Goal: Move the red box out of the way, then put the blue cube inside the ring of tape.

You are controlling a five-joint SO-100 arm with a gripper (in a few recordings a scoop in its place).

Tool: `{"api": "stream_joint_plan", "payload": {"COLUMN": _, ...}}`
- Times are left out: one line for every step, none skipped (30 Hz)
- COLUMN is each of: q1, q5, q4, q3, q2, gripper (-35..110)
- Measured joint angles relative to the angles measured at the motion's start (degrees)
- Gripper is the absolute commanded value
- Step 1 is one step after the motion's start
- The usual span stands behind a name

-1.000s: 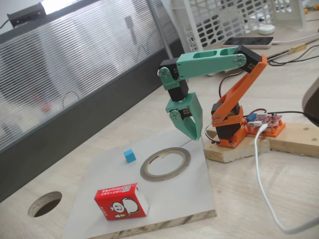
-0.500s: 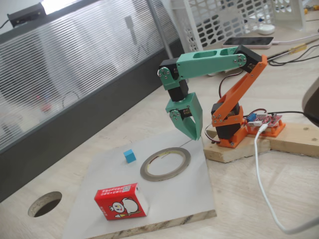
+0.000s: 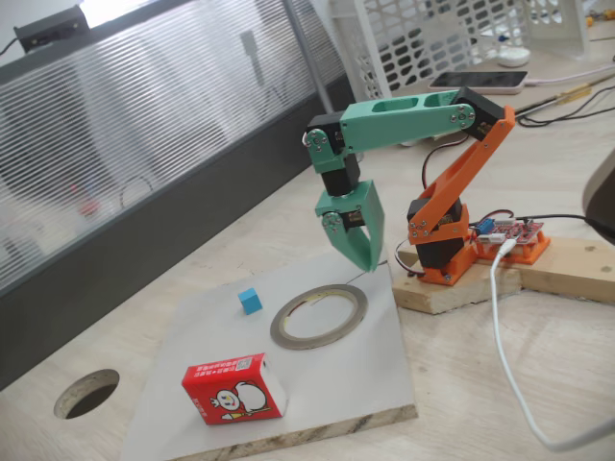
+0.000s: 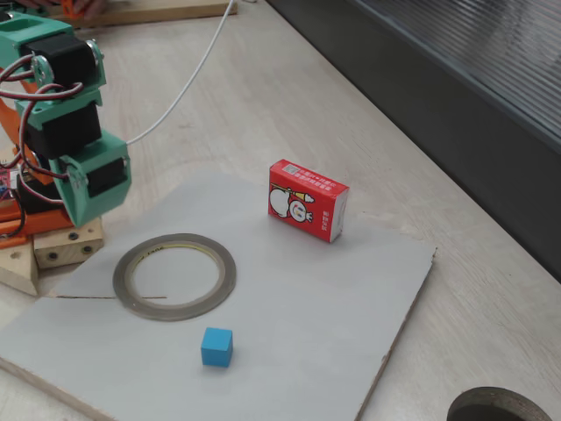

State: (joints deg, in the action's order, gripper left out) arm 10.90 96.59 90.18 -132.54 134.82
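one claw (image 3: 357, 252), fingers closed on nothing, is hanging above the ring of tape's (image 3: 319, 318) far edge; the red box (image 3: 233, 388) is standing well beyond the ring, near the board's front edge.

A pale wood surface (image 3: 240, 230) carries a grey board (image 3: 356, 375). On the board lie the ring (image 3: 319, 316), the blue cube (image 3: 250, 301) just beside it, and the red box (image 3: 233, 388) near the board's front edge. A round hole (image 3: 86, 393) is cut through the surface beside the board.
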Motion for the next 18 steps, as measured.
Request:
{"api": "stream_joint_plan", "payload": {"q1": 0.00, "q5": 0.00, "q4": -2.64, "q3": 0.00, "q2": 0.00, "gripper": 3}}
{"api": "stream_joint_plan", "payload": {"q1": 0.00, "q5": 0.00, "q4": -5.19, "q3": 0.00, "q2": 0.00, "gripper": 3}}
{"api": "stream_joint_plan", "payload": {"q1": 0.00, "q5": 0.00, "q4": -7.65, "q3": 0.00, "q2": 0.00, "gripper": 2}}
{"api": "stream_joint_plan", "payload": {"q1": 0.00, "q5": 0.00, "q4": -10.11, "q3": 0.00, "q2": 0.00, "gripper": 2}}
{"api": "stream_joint_plan", "payload": {"q1": 0.00, "q5": 0.00, "q4": -11.95, "q3": 0.00, "q2": 0.00, "gripper": 2}}
{"api": "stream_joint_plan", "payload": {"q1": 0.00, "q5": 0.00, "q4": -13.27, "q3": 0.00, "q2": 0.00, "gripper": 2}}
{"api": "stream_joint_plan", "payload": {"q1": 0.00, "q5": 0.00, "q4": -14.15, "q3": 0.00, "q2": 0.00, "gripper": 2}}
{"api": "stream_joint_plan", "payload": {"q1": 0.00, "q5": 0.00, "q4": -14.68, "q3": 0.00, "q2": 0.00, "gripper": 2}}
{"api": "stream_joint_plan", "payload": {"q1": 0.00, "q5": -0.09, "q4": -15.03, "q3": 0.00, "q2": 0.00, "gripper": 3}}
{"api": "stream_joint_plan", "payload": {"q1": 0.00, "q5": -0.09, "q4": -15.29, "q3": 0.00, "q2": 0.00, "gripper": 3}}
{"api": "stream_joint_plan", "payload": {"q1": 0.00, "q5": -0.09, "q4": -15.47, "q3": 0.00, "q2": 0.00, "gripper": 3}}
{"api": "stream_joint_plan", "payload": {"q1": 0.00, "q5": -0.09, "q4": -15.47, "q3": 0.00, "q2": 0.00, "gripper": 3}}
{"api": "stream_joint_plan", "payload": {"q1": 0.00, "q5": -0.09, "q4": -15.47, "q3": 0.00, "q2": 0.00, "gripper": 3}}
{"api": "stream_joint_plan", "payload": {"q1": 0.00, "q5": -0.09, "q4": -15.47, "q3": 0.00, "q2": 0.00, "gripper": 3}}
{"api": "stream_joint_plan", "payload": {"q1": 0.00, "q5": -0.09, "q4": -15.47, "q3": 0.00, "q2": 0.00, "gripper": 3}}
{"api": "stream_joint_plan", "payload": {"q1": 0.00, "q5": -0.09, "q4": -15.47, "q3": 0.00, "q2": 0.00, "gripper": 3}}
{"api": "stream_joint_plan", "payload": {"q1": 0.00, "q5": -0.09, "q4": -15.47, "q3": 0.00, "q2": 0.00, "gripper": 3}}
{"api": "stream_joint_plan", "payload": {"q1": 0.00, "q5": -0.09, "q4": -15.47, "q3": 0.00, "q2": 0.00, "gripper": 3}}
